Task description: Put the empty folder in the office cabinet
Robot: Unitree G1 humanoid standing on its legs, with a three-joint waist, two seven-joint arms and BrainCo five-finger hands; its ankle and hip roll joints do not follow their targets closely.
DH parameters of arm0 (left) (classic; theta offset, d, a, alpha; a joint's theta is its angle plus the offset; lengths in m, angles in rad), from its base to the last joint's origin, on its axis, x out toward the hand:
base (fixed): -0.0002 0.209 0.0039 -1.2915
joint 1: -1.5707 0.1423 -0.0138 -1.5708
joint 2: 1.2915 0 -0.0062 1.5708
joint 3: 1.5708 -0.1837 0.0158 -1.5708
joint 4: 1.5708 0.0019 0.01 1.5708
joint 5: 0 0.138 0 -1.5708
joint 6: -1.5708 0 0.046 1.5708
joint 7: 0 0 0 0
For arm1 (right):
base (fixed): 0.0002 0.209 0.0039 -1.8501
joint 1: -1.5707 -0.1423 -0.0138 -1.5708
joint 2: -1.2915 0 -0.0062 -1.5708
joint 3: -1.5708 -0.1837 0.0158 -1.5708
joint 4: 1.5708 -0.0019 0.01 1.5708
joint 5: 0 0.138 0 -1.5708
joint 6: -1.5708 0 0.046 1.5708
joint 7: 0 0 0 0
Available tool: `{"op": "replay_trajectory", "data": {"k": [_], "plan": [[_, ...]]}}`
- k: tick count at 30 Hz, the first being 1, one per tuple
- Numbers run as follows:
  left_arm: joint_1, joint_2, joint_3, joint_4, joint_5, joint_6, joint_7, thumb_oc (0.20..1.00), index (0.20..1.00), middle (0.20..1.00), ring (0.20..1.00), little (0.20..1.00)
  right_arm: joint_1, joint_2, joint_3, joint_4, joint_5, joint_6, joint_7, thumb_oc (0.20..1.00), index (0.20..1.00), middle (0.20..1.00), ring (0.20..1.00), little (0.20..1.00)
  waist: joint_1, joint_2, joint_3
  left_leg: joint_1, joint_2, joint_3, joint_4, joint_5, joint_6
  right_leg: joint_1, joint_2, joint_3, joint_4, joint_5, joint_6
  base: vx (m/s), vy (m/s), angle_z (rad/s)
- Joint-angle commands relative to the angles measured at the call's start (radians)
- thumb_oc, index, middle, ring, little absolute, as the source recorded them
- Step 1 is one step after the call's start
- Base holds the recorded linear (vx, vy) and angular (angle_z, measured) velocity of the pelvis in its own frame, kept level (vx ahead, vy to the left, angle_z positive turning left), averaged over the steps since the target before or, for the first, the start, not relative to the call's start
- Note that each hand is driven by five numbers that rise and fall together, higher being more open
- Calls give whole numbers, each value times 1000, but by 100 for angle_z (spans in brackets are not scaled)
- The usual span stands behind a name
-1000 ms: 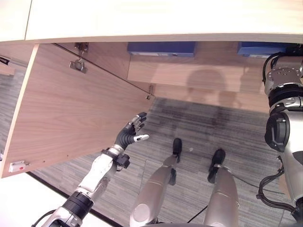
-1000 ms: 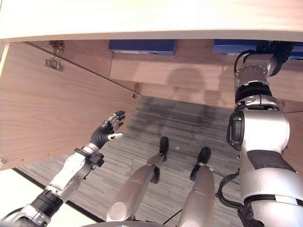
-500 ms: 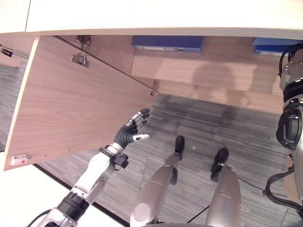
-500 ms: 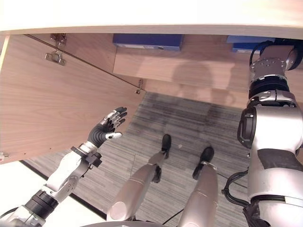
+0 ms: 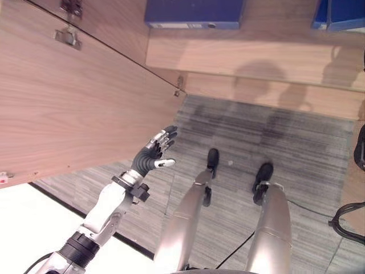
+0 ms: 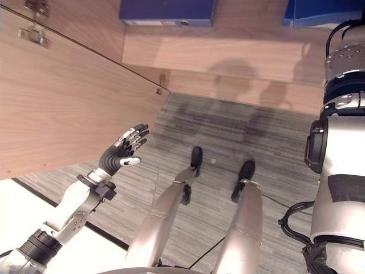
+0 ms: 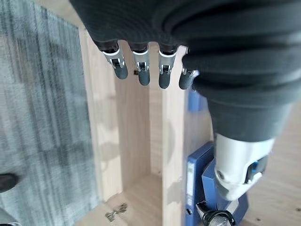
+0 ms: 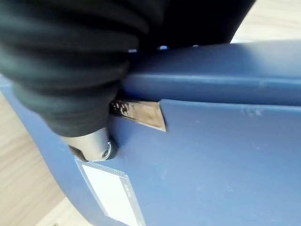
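- Left hand point(image 5: 153, 158) hangs with straight, spread fingers beside the lower edge of the open cabinet door point(image 5: 68, 108), close to the wood panel; contact cannot be confirmed.
- Grey carpet point(image 5: 274, 137) lies below that hand, in front of the cabinet.
- Past the left hand's fingertips, a blue folder point(image 5: 194, 12) lies on the cabinet shelf point(image 5: 239, 57), well apart from the hand.
- Right hand point(image 8: 89, 146) is pressed right against a second blue folder point(image 8: 211, 160); its dark cover and thumb touch the folder's spine, next to a white label point(image 8: 110, 193). Its fingers are hidden behind the folder, so its grip cannot be told.
- That second folder shows at the far right of the shelf point(image 5: 345, 14), above the right arm.
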Motion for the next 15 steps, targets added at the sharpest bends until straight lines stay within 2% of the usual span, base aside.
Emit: {"op": "replay_trajectory", "data": {"k": [1,7,8,9,15], "plan": [[-1,30,42,-67,-48,-34,3,1000,1000,1000,1000,1000,-112,-56,76,-46,-58,-11,28,200,200,200,200,200,24,-6,1,60,42,-34,102,-247,-26,62,18,37,40,-55,121,0,0,0],[9,54,49,-85,-59,-35,1,1000,1000,1000,1000,1000,-117,-51,87,-26,-63,-4,25,206,206,206,206,206,22,-4,-4,53,36,-28,96,-247,-22,57,26,39,36,-56,113,-3,3,-1],[10,61,52,-87,-58,-37,2,1000,1000,1000,1000,1000,-120,-46,89,-24,-61,-2,25,787,787,787,787,787,21,-3,-5,53,36,-26,94,-246,-22,55,27,42,34,-53,114,0,0,0],[11,61,52,-87,-58,-37,2,1000,1000,1000,1000,1000,-121,-46,89,-23,-60,-2,25,1000,1000,1000,1000,1000,21,-4,-5,53,36,-26,94,-245,-22,55,27,42,34,-53,114,-12,13,-3],[16,89,51,-91,-62,-37,3,1000,1000,1000,1000,1000,-135,-33,107,-14,-55,13,22,1000,1000,1000,1000,1000,20,-6,-12,60,36,-22,79,-239,-24,63,31,43,20,-51,109,-2,1,-1]]}}
